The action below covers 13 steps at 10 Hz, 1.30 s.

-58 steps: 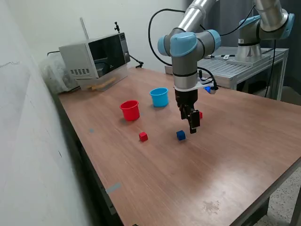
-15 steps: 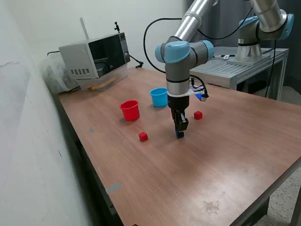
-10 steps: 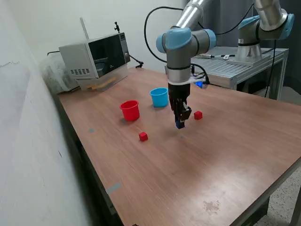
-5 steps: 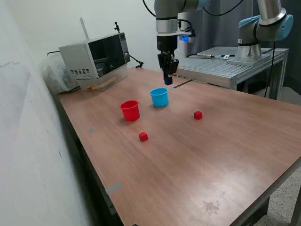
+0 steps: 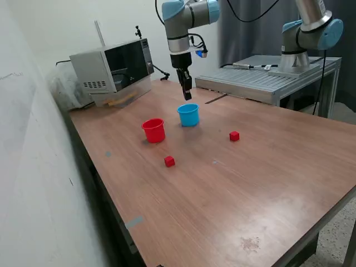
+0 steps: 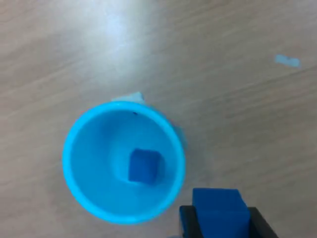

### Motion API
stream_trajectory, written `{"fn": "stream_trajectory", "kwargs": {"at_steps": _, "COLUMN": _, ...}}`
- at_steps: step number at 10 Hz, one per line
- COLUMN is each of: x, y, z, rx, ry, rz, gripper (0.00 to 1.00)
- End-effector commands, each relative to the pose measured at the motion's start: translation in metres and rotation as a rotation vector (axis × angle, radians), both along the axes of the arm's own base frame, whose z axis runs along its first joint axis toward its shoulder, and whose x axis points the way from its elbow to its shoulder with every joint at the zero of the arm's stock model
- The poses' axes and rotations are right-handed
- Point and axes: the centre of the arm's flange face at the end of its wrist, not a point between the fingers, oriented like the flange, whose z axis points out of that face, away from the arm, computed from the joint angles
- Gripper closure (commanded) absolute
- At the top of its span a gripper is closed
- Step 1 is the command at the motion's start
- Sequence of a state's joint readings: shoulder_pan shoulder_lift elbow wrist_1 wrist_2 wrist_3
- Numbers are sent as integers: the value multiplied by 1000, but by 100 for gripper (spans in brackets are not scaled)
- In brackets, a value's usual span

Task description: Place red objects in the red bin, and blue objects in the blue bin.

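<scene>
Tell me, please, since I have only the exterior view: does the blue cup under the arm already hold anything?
Observer: Yes. The wrist view shows one dark blue cube lying on the bottom of the blue cup.
Operator: Thank you. Is the tool carrying something?
Observer: The tool is shut on a second blue cube, gripped between its two dark fingers.
Operator: And is that cube lined up over the cup's opening?
Observer: Not in the wrist view: the held cube sits just outside the cup's rim, over the bare wooden table.
</scene>
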<state>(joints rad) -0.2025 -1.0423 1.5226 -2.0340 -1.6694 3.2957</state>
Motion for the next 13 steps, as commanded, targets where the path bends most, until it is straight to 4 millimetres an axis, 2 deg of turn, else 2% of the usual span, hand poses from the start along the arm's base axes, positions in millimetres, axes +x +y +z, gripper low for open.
{"fn": "stream_trajectory", "kwargs": {"at_steps": 1, "x": 7, "y": 13, "z": -26, "rx": -7, "ry": -38, "rz": -19, "gripper": 100}}
{"fn": "stream_trajectory", "kwargs": {"at_steps": 2, "x": 6, "y": 15, "z": -25, "rx": -7, "ry": -36, "rz": -21, "gripper": 100}}
{"fn": "stream_trajectory", "kwargs": {"at_steps": 4, "x": 5, "y": 39, "z": -27, "rx": -8, "ry": -36, "rz": -56, "gripper": 100}}
{"fn": "stream_trajectory", "kwargs": {"at_steps": 9, "x": 10, "y": 58, "z": -33, "rx": -11, "ry": -48, "rz": -85, "gripper": 100}}
{"fn": "stream_trajectory", "kwargs": {"at_steps": 11, "x": 15, "y": 57, "z": -37, "rx": -12, "ry": -59, "rz": -85, "gripper": 100}}
{"fn": "stream_trajectory", "kwargs": {"at_steps": 12, "x": 17, "y": 57, "z": -39, "rx": -16, "ry": -66, "rz": -87, "gripper": 0}}
{"fn": "stream_trajectory", "kwargs": {"at_steps": 13, "x": 18, "y": 57, "z": -40, "rx": -16, "ry": -67, "rz": -88, "gripper": 0}}
